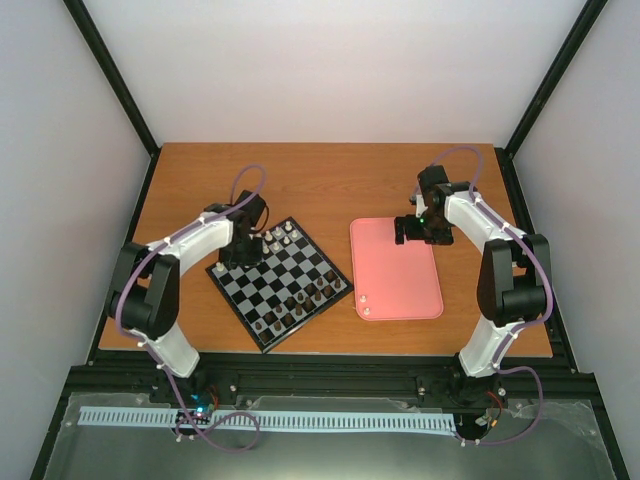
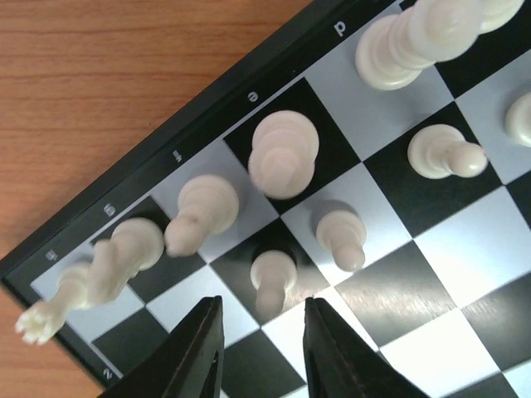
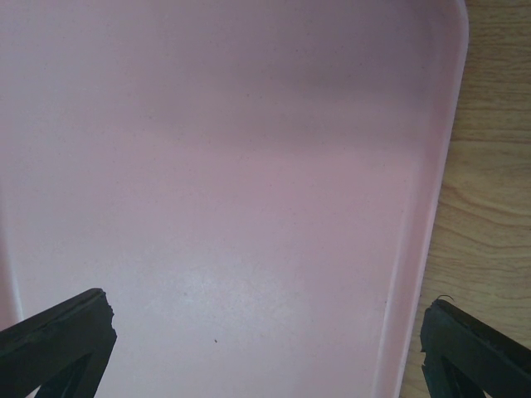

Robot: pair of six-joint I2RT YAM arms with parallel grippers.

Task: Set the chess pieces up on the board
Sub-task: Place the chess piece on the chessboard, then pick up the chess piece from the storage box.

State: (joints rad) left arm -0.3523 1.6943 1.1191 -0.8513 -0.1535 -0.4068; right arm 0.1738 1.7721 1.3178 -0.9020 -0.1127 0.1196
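Observation:
The board lies turned at an angle left of centre. Cream-white chess pieces stand along its far edge. In the left wrist view back-row pieces stand beside the rim, with pawns one row in. My left gripper is open low over the board's far-left corner. A cream pawn stands on a black square just beyond its fingertips, untouched. My right gripper is wide open and empty over the bare pink tray; it also shows in the top view.
Dark brown pieces stand along the board's near edge. The pink tray lies right of the board with two small cream pieces at its near-left corner. Bare wooden table lies beyond both.

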